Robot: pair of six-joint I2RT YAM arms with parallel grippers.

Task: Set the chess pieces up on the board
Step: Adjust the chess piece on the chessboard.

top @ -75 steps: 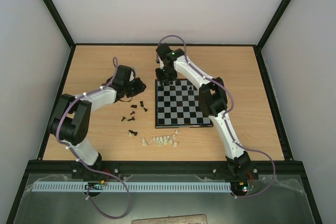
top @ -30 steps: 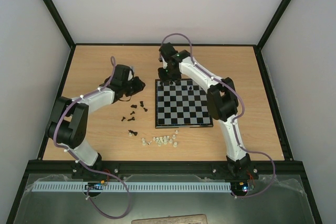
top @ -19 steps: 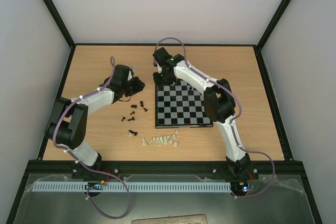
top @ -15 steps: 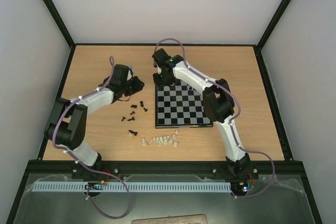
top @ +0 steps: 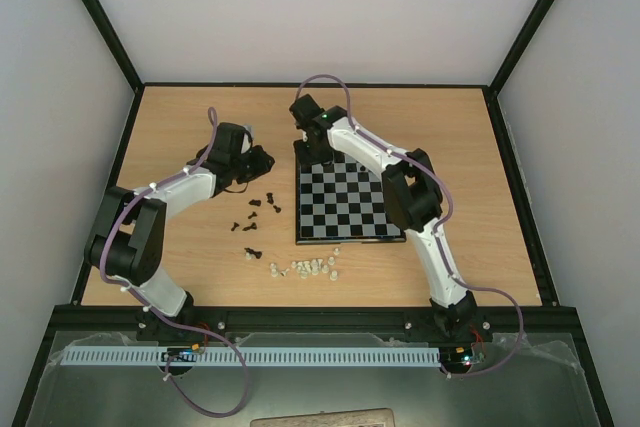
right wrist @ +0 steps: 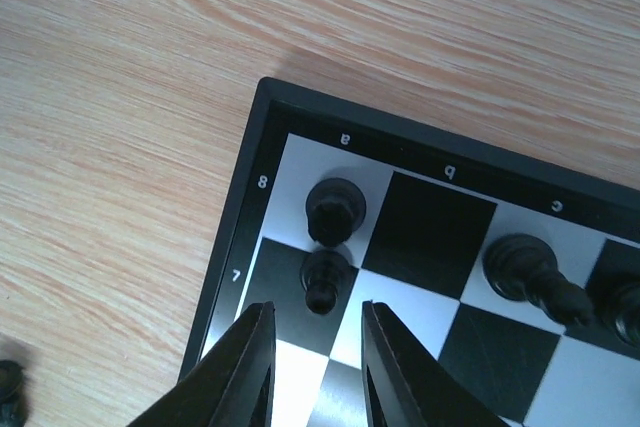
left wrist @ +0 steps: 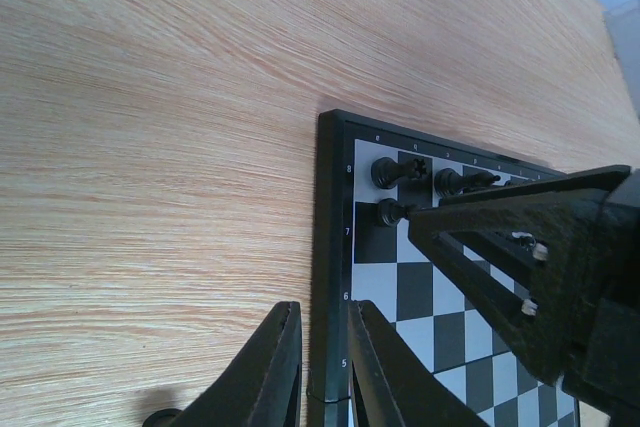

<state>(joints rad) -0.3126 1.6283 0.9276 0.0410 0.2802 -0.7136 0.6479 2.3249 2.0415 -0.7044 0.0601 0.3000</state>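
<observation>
The board [top: 346, 239] lies mid-table. My right gripper [top: 303, 147] hovers at its far-left corner. In the right wrist view the gripper [right wrist: 316, 309] is open, with nothing between its fingers. Just ahead of its tips a black pawn [right wrist: 322, 282] stands on a7, behind it a rook [right wrist: 335, 209] on a8 and another piece [right wrist: 525, 267] further along the back row. My left gripper [top: 268, 161] hangs left of the board. Its jaws [left wrist: 322, 309] are nearly closed, and nothing sits between them. Loose black pieces [top: 255, 213] lie on the table.
A row of whitish pieces [top: 305, 268] lies near the board's front-left corner. One stray black piece [right wrist: 8, 382] sits on the wood left of the board. In the left wrist view the board's rim [left wrist: 330, 207] runs straight ahead, with the right gripper's fingers [left wrist: 520, 247] above it.
The right gripper has slid left along the board's far edge to the corner and drawn back from the a7 pawn. The left arm has barely moved.
</observation>
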